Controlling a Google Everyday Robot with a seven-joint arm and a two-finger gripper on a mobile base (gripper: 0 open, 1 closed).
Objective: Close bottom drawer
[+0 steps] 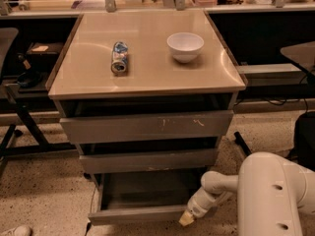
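Note:
The bottom drawer (138,214) is the lowest grey drawer of the cabinet. It stands pulled out, its shallow tray open and dark inside, its plain flat front near the floor. My gripper (186,219) is at the end of the white arm at the lower right. Its pale tip is at the right end of the drawer's front, touching or very close to it. Above are the middle drawer (147,161) with a chipped lower edge and the top drawer (146,127) with pale scratches; both stand slightly out.
On the beige cabinet top (147,75) a can (119,58) lies on its side and a white bowl (185,46) stands upright. My white arm housing (275,195) fills the lower right. Dark desks and chair legs flank the cabinet on speckled floor.

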